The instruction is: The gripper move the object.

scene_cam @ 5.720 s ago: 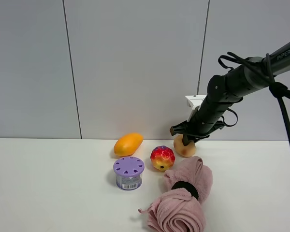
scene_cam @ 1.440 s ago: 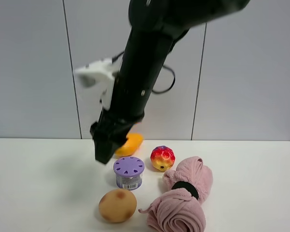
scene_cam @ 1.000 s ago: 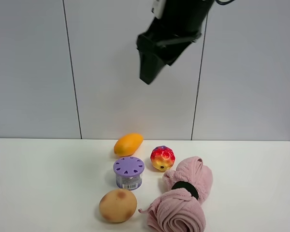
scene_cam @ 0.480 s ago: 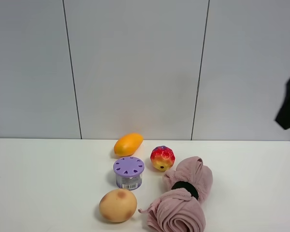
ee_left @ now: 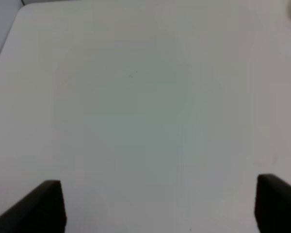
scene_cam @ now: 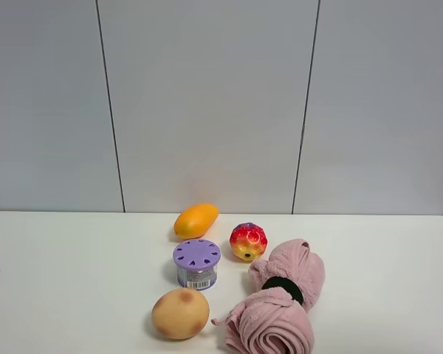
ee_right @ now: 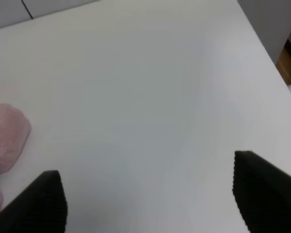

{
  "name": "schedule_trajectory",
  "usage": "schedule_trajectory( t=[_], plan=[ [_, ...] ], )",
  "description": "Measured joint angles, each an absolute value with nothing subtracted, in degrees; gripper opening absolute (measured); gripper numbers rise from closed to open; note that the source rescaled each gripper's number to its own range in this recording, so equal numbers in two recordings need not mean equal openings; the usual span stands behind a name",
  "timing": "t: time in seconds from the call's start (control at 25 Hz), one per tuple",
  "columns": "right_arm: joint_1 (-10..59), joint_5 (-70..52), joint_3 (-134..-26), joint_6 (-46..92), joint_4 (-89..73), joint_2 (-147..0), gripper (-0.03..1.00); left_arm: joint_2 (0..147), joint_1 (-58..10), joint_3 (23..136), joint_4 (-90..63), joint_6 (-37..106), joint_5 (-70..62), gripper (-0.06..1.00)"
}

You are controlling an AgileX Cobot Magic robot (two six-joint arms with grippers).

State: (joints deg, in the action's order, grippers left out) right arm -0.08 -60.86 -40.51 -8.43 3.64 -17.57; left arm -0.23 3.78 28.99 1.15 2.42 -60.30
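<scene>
Potato (scene_cam: 180,313) sits free beside purple tin (scene_cam: 196,263) and pink towel (scene_cam: 280,310); both grippers' jaws apart

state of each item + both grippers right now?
object: loose on table, in front of purple-lidded can
purple-lidded can: upright, lid on
mango: lying on its side
bumpy ball: resting beside pink towel
pink towel: rolled, banded
left gripper: open, empty
right gripper: open, empty

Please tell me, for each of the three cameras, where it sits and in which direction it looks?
Exterior high: raised in front of the table, facing the grey wall; no arm shows.
Left wrist: on the left arm, looking down at bare table; both fingers of the open left tool show.
Right wrist: on the right arm, looking down; the open right tool shows.
Shared: the pink towel.
</scene>
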Motion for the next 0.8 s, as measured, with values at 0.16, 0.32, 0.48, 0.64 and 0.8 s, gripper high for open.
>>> schedule_trajectory(
  t=[0.16,0.32,0.48,0.64,0.8],
  plan=[
    [-0.1,-68.4,-37.8,-7.8,3.1,-9.8,0.89,-0.2,3.8,29.0,1.2,2.4,-60.3,1.0],
    [-0.1,-69.7,-32.7,-7.6,3.0,-4.6,0.98,-0.2,3.8,29.0,1.2,2.4,-60.3,1.0],
    [-0.1,-68.4,-30.7,-7.5,2.1,-1.9,0.99,-0.2,3.8,29.0,1.2,2.4,-60.3,1.0],
    [-0.1,-65.6,-30.1,-7.4,1.8,-0.3,0.99,-0.2,3.8,29.0,1.2,2.4,-60.3,1.0],
    [-0.1,-61.6,-28.3,-7.1,1.4,0.1,0.99,-0.2,3.8,29.0,1.2,2.4,-60.3,1.0]
  ],
)
